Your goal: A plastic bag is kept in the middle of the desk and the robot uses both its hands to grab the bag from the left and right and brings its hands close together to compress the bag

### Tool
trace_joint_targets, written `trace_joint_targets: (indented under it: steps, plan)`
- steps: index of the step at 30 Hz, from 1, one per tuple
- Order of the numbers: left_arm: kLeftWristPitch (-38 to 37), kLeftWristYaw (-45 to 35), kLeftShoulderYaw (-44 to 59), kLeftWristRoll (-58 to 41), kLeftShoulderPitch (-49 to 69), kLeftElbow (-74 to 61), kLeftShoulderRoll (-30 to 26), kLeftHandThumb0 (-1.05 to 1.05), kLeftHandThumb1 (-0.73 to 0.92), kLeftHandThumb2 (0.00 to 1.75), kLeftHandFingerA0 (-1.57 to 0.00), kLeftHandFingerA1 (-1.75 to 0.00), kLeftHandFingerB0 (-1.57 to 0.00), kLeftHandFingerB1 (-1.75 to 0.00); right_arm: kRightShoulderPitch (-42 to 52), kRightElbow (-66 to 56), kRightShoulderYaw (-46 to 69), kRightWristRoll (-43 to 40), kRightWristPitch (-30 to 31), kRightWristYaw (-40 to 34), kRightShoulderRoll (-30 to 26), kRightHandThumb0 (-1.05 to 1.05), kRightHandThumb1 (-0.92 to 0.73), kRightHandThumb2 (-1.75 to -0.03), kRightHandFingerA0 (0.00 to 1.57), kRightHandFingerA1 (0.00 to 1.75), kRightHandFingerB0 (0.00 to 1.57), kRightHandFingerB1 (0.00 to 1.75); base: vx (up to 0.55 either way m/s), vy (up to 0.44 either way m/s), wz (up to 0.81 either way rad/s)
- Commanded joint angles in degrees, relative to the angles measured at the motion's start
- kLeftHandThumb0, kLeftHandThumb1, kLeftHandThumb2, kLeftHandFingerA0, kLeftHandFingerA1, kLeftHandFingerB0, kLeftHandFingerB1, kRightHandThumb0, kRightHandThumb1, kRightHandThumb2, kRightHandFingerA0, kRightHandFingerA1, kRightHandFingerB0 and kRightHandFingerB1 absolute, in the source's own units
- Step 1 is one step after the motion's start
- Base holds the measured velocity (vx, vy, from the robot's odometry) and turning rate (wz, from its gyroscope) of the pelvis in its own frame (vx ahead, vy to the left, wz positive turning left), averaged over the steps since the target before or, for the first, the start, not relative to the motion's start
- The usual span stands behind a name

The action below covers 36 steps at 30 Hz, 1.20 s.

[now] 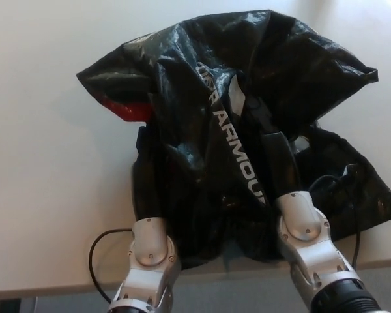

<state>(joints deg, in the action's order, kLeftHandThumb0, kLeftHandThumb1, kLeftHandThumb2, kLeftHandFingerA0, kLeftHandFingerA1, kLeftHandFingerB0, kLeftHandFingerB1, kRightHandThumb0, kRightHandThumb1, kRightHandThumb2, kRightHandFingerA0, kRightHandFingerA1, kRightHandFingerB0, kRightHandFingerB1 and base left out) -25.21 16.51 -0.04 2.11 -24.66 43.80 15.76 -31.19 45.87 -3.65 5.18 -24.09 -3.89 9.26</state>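
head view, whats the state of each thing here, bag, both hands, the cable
black plastic bag: crumpled and bunched up on the white desk, white lettering showing, red patch at its left
left hand: pressed against the bag's left side
right hand: pressed against the bag's right side
black cable: looped loose near the desk edge

A single view looks down from the robot's head, steeply and from close, onto the pale, smooth table. The left hand enters from the bottom left and the right hand from the bottom right. Beyond and between them, the crumpled black plastic bag fills most of the frame. The table's near edge runs just behind both wrists.
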Motion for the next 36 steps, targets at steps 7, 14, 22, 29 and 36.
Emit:
trace_joint_targets:
  steps: [7, 14, 22, 29, 36]
  plan:
    - [5.1, -4.4, 5.3, -1.3, -0.8, -10.2, -14.4, -0.29, 0.69, 1.22, -0.03, -0.51, 0.0, -0.49, -0.6, -6.6, 8.7, -3.5, 2.6, 4.0, -15.4, -0.35, -0.56, -1.13, 0.01, 0.5, 0.0, 0.49, 0.0, 0.0, 0.0]
    - [8.7, -8.8, 9.1, -6.2, 1.3, -24.6, -19.6, -0.69, 0.92, 0.75, -0.22, -0.4, -0.15, -0.29, 3.0, -17.0, 10.7, -1.3, -0.6, 3.6, -22.7, -0.71, -0.92, -0.68, 0.19, 0.37, 0.2, 0.31, 0.0, 0.0, 0.0]
    - [11.1, -12.8, 11.9, -8.9, 5.7, -44.7, -25.3, -0.76, 0.92, 0.75, -0.25, -0.41, -0.18, -0.29, 9.3, -35.9, 13.8, -2.9, 0.6, 5.6, -27.8, -0.67, -0.89, -0.67, 0.25, 0.38, 0.24, 0.34, 0.0, 0.0, 0.0]
    - [11.6, -17.0, 15.1, -14.4, 18.4, -65.2, -28.8, -0.74, 0.92, 0.74, -0.23, -0.42, -0.18, -0.29, 20.4, -54.5, 19.0, -10.3, 6.8, 10.8, -31.1, -0.65, -0.9, -0.67, 0.27, 0.4, 0.28, 0.34, 0.0, 0.0, 0.0]
    - [1.8, -21.3, 22.1, -20.0, 40.8, -76.8, -27.3, -0.73, 0.92, 0.71, -0.29, -0.38, -0.21, -0.28, 40.2, -64.5, 25.8, -15.2, -4.8, 15.1, -31.4, -0.67, -0.89, -0.66, 0.14, 0.35, 0.19, 0.31, 0.0, 0.0, 0.0]
